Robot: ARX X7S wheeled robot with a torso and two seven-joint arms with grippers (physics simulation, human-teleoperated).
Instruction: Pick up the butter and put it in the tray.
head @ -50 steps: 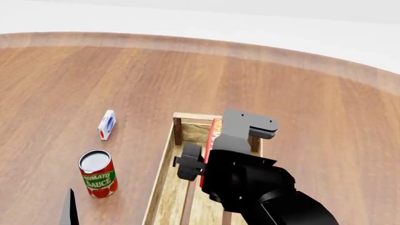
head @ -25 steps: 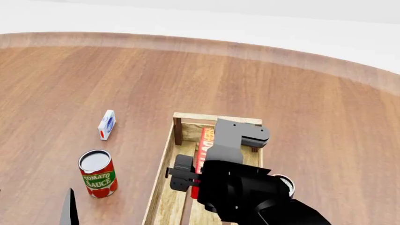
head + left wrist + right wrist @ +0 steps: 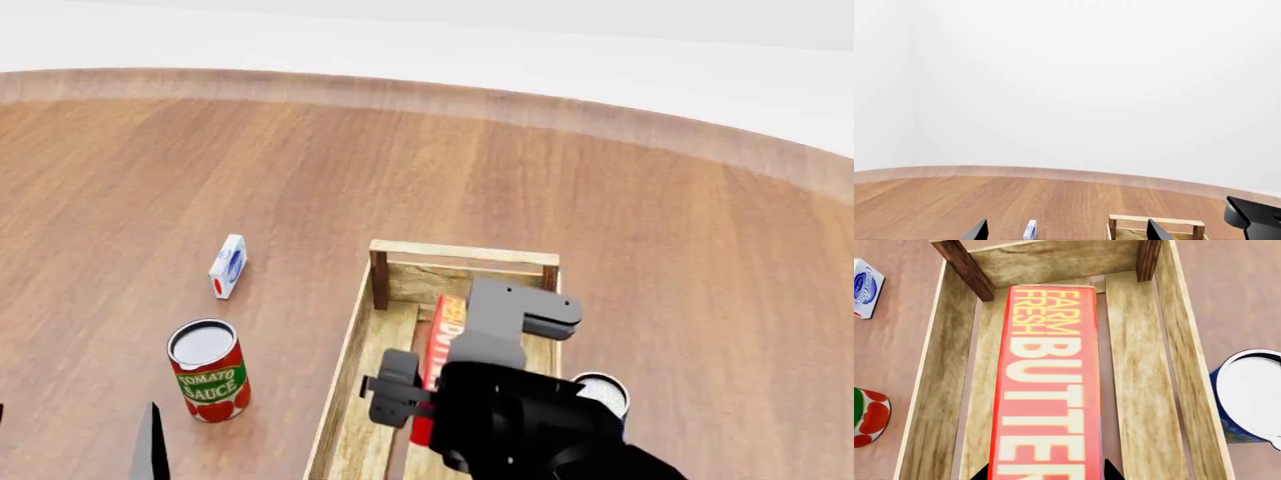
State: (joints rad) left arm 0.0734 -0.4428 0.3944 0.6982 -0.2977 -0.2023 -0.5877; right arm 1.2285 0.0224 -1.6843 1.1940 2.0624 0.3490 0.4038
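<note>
The butter [image 3: 1047, 380], a red-orange carton lettered "FARM FRESH BUTTER", lies lengthwise between the walls of the tray [image 3: 941, 390]. Its far end is close to the tray's end wall. My right gripper [image 3: 1047, 473] is shut on its near end, one dark fingertip on each side. In the head view the right gripper [image 3: 461, 345] and arm cover most of the butter [image 3: 446, 330] over the light-wood tray [image 3: 461, 251]. I cannot tell whether the carton touches the slats. My left gripper [image 3: 1066, 233] is open and holds nothing; one of its fingertips [image 3: 147, 450] shows low at the left.
A tomato sauce can [image 3: 208, 370] stands left of the tray, with a small white-blue carton [image 3: 228, 266] beyond it. A blue can with a white top [image 3: 601, 393] stands against the tray's right side. The round wooden table's far edge [image 3: 400, 95] curves across the back.
My right gripper has carried the butter back along the tray towards me and lower. The blue can beside the tray has come into sight. The left gripper has not moved.
</note>
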